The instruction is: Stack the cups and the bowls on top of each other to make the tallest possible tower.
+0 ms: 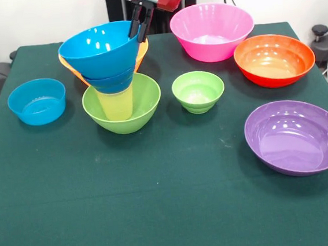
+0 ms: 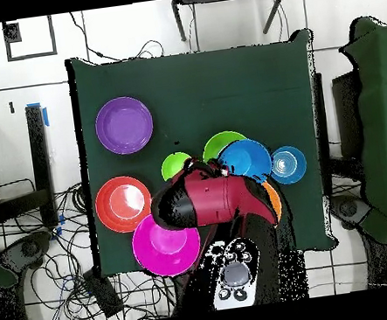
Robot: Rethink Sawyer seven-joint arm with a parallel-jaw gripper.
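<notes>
A large lime-green bowl [image 1: 144, 96] stands left of the table's middle with the pale yellow tumbler [image 1: 116, 104] upright in it. A small blue bowl [image 1: 113, 83] sits on the tumbler, and a larger blue bowl [image 1: 100, 48] rests tilted on top. My gripper [image 1: 138, 33] comes down from above and is shut on this top bowl's right rim. An orange bowl's rim [image 1: 69, 67] shows behind the stack on both sides; whether it rests in the stack I cannot tell. In the overhead view the gripper shows beside the blue bowl [image 2: 248, 160].
A low light-blue bowl [image 1: 37, 100] is left of the stack and a small green bowl [image 1: 198, 90] is right of it. A pink bowl [image 1: 212, 30] and a red-orange bowl [image 1: 274, 59] stand at the far right. A purple bowl [image 1: 296, 136] is near right.
</notes>
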